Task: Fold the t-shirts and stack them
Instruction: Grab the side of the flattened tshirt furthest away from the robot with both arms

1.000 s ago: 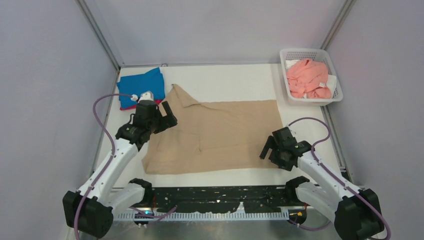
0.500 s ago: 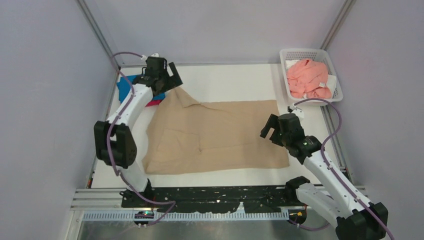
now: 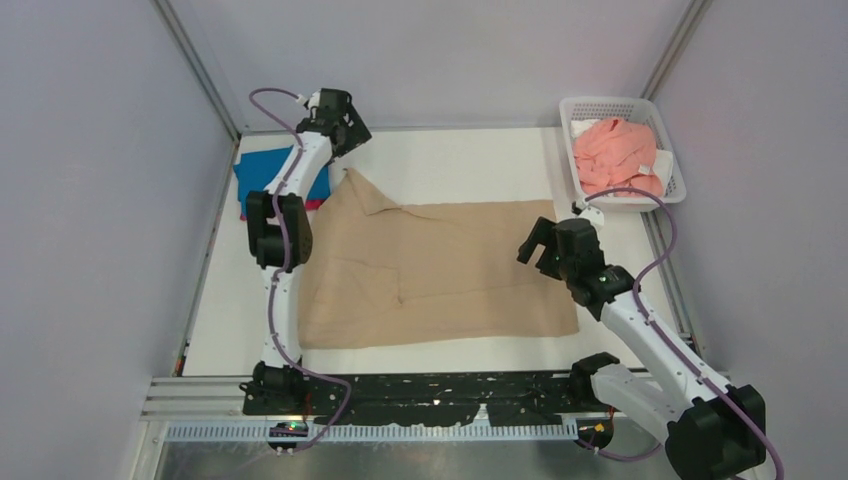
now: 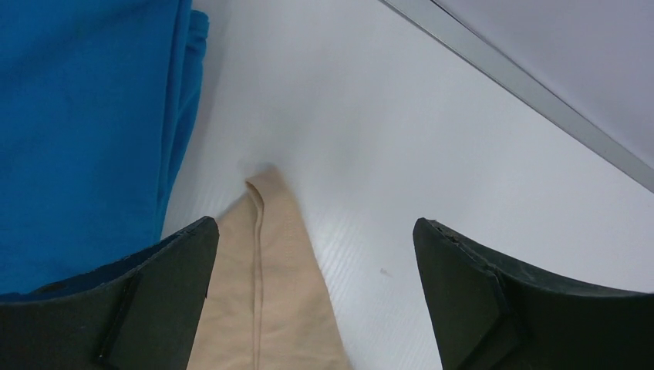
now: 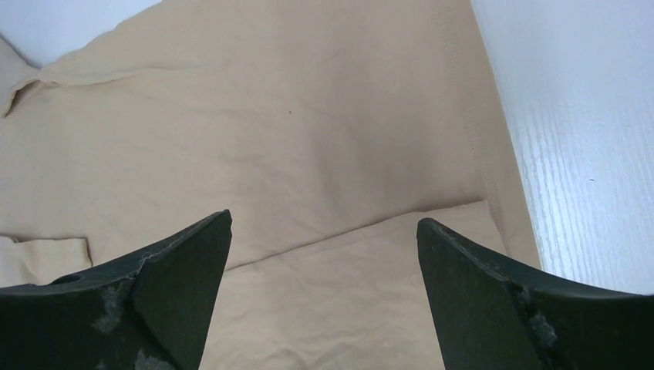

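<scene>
While both stood wide open and empty, the left gripper [image 3: 347, 133] hovered upper left over the sleeve tip of the one tan t-shirt [image 3: 440, 270], spread flat mid-frame, the right gripper [image 3: 538, 255] over its right edge; one folded blue t-shirt [image 3: 262, 175] lay upper left atop one magenta t-shirt [image 3: 315, 203], and one salmon t-shirt [image 3: 615, 155] lay crumpled in the basket [image 3: 612, 101] upper right.

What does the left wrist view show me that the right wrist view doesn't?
Only the left wrist view: the blue t-shirt, beside the pointed sleeve tip of the tan t-shirt, and the frame rail at the far edge. Only the right wrist view: the tan t-shirt's broad body, with one layer folded over and a stitched edge. Both: tan cloth, the white table, and an open, empty claw, the left claw and the right claw.
</scene>
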Available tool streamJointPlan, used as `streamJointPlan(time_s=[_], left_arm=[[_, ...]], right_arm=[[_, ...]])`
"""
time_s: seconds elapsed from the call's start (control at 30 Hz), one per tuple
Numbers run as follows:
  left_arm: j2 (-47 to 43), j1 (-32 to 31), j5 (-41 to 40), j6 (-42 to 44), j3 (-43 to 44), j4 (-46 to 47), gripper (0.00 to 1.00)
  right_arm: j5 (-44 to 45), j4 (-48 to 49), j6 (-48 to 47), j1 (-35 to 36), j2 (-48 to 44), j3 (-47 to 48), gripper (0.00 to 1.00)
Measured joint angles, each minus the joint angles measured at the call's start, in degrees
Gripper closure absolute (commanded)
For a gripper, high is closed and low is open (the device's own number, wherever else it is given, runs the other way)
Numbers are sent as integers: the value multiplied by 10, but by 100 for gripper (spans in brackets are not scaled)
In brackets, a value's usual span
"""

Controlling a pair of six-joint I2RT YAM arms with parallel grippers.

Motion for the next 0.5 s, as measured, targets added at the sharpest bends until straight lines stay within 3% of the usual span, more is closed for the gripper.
streamJointPlan(time_s=[0.2,0.5], left_arm=[[11,2,-30,-43,-5,5,1],[50,3,-12,-110,-11,51,1]], right_arm=[[7,4,1,-9,-24,-19,5],[20,8,4,-10,-50,-24,5]])
